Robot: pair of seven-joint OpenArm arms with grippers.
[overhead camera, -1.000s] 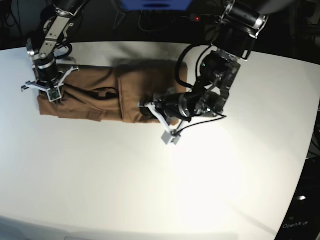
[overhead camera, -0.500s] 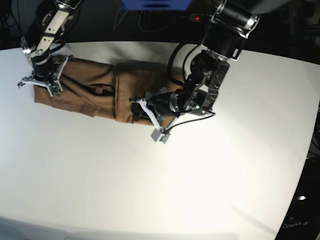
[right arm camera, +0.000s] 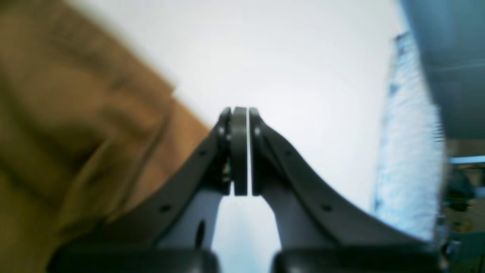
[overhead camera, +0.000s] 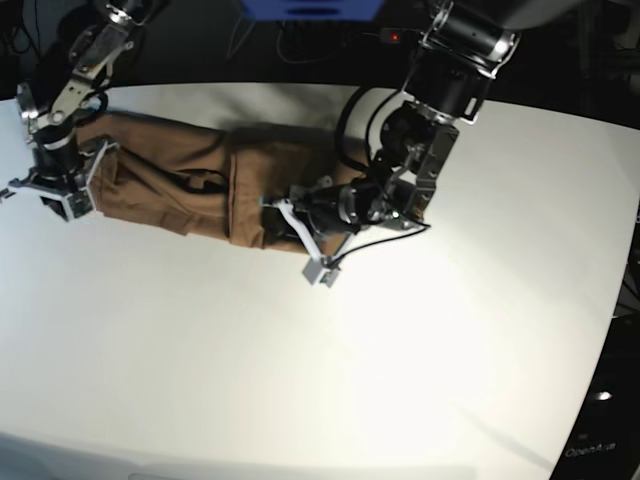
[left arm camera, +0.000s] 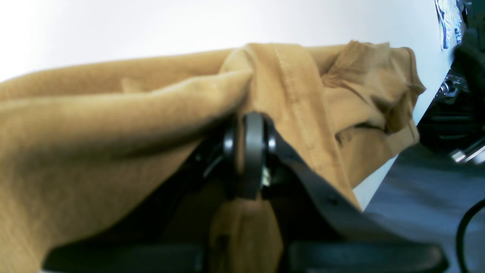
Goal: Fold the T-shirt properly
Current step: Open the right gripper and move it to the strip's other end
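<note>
So your left gripper [left arm camera: 248, 155] has its jaws clamped on a bunched fold of the T-shirt [overhead camera: 190, 185], which lies stretched out as a long tan strip across the far side of the white table [overhead camera: 330, 380]. Your right gripper [right arm camera: 239, 151] sits at the shirt's other end, jaws pressed together on nothing.

Two arms, black housings with silver-grey collar rings at the joints. Black cables loop outside the left arm [overhead camera: 430, 130] near its elbow. Left gripper [left arm camera: 250, 151] and right gripper [right arm camera: 239, 151]: black curved fingers with narrow black pads and small screw holes along each finger. Pale grey brackets flank each wrist beside the T-shirt [overhead camera: 200, 180].
</note>
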